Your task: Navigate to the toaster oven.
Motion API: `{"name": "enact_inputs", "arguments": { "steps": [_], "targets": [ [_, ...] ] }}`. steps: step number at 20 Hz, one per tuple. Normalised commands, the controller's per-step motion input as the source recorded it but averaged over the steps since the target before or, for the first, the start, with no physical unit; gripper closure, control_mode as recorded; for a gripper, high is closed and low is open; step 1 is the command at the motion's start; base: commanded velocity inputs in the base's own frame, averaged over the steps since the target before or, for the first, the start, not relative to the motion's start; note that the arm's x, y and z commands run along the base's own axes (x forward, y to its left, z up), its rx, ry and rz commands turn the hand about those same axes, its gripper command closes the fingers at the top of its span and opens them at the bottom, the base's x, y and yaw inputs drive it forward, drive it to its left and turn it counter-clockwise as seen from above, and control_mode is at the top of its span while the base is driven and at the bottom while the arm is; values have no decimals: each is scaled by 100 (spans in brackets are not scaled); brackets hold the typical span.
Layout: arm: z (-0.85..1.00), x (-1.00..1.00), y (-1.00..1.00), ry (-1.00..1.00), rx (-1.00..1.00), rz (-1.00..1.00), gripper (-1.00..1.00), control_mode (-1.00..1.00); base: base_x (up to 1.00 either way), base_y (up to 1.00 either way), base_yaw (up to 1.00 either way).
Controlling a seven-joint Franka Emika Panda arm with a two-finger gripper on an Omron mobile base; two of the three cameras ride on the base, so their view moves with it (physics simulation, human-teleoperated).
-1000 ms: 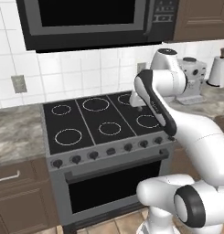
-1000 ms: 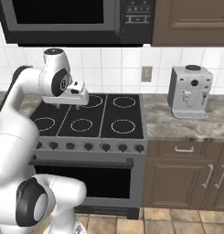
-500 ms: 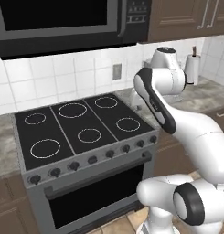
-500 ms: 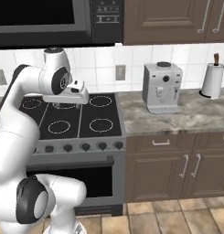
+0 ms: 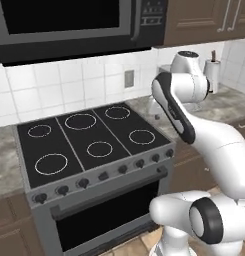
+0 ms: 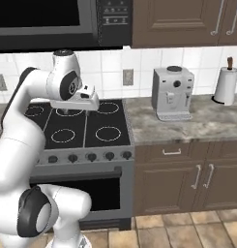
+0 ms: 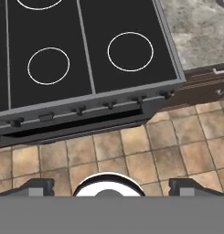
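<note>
Brown floor tiles point(image 7: 131, 151) and the range point(image 7: 81, 59) lie below my gripper point(image 7: 108, 185), which hangs tucked over the floor in front of the cooktop, I judge for driving. My fingertips point(image 7: 38, 185) stand spread wide, holding and touching nothing. Off to my right stand a coffee machine point(image 6: 172, 93) and paper towels point(image 6: 225, 83); I can't spot the toaster oven yet.

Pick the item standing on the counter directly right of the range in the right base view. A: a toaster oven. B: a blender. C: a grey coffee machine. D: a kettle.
C: a boxy grey coffee machine stands on the stone counter just right of the range, with a paper towel roll farther right.
</note>
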Motion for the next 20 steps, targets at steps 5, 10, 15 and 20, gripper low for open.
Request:
{"name": "enact_inputs", "arguments": {
  "steps": [5, 10, 15, 20],
  "targets": [
    [0, 0, 0, 0, 0, 0, -100, 100, -7, 100, 45],
    [0, 0, 0, 0, 0, 0, -100, 100, 0, 100, 64],
    [0, 0, 0, 0, 0, 0, -100, 100, 5, 89, 64],
    [0, 0, 0, 0, 0, 0, -100, 100, 38, 74, 50]
  ]
}}
